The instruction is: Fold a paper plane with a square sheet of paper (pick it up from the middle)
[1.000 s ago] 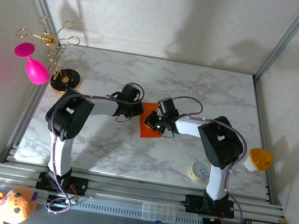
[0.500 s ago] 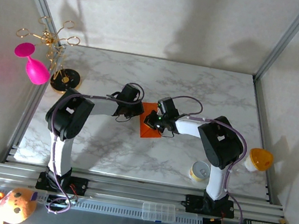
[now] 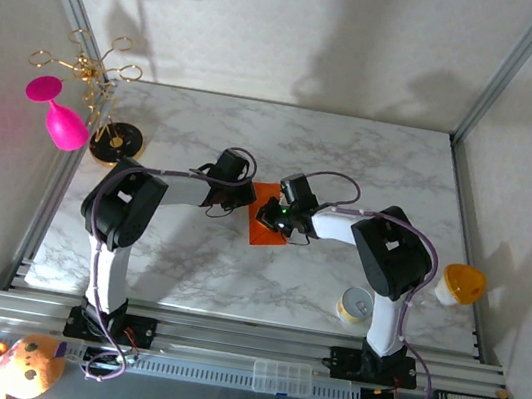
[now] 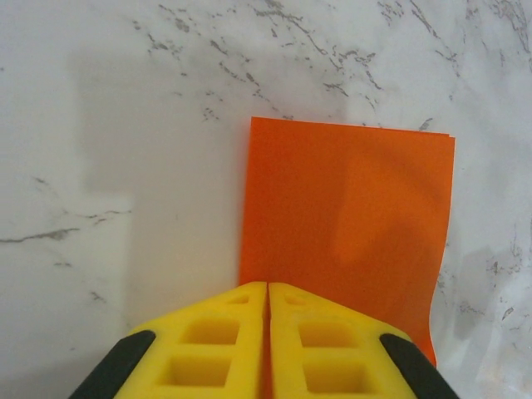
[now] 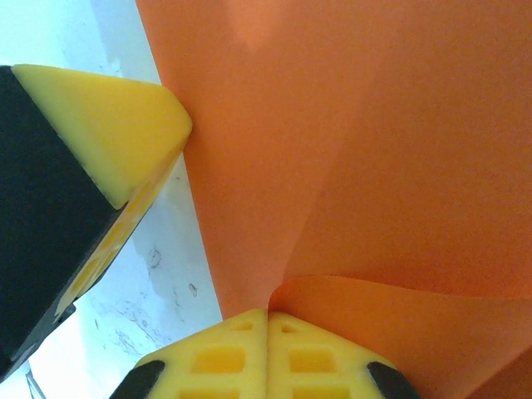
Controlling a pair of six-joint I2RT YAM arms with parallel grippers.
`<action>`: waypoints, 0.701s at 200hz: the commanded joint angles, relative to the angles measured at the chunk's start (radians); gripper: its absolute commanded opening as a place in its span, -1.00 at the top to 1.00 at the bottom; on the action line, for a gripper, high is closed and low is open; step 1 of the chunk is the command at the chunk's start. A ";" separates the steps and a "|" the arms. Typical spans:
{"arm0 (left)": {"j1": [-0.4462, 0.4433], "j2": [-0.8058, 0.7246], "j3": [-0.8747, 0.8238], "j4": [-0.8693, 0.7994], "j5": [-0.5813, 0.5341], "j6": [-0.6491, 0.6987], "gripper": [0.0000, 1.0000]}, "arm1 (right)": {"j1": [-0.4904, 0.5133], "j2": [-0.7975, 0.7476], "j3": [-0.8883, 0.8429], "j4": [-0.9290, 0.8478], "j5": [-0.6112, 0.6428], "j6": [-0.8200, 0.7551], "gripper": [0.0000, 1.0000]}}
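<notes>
Left claw first: clamped shut, tips planted on the near edge of the square sheet of paper. Honestly can't tell from the wrist cam whether nipping that edge or just pinning it flat to the marble table. Same claw from above: just left of the sheet, mid-table.

Moving right to the paper itself: lying in the middle of the table, squeezed between both claws. Looks more like a rectangle than a square, with a second layer peeking out at one corner. So probably folded in half once, nowhere near a dart shape yet.

Right claw: closed as well, gripping a flap of the sheet and curling it up off the rest. Left finger right up against the paper's edge. From above, sitting over the sheet's right side.

Guessing at the step: an early fold, hauling one layer over while anchoring the other side. Next move probably calls for carrying the flap across, lining up the edges, then pressing down for a crease, all without dragging the anchored side.

Head count, left to right: one pink goblet, one gold rack, two claws, one orange sheet, one yellow can, one orange-yellow cup.
</notes>
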 commanded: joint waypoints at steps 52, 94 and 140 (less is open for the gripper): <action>0.006 0.022 0.006 -0.038 0.019 -0.007 0.80 | 0.007 0.028 0.014 -0.026 -0.024 -0.016 0.78; 0.052 0.005 0.044 -0.041 0.049 0.009 0.77 | 0.003 0.036 0.011 -0.034 -0.040 -0.025 0.38; 0.131 -0.043 0.061 -0.035 0.076 0.016 0.71 | -0.001 0.040 0.008 -0.034 -0.045 -0.033 0.22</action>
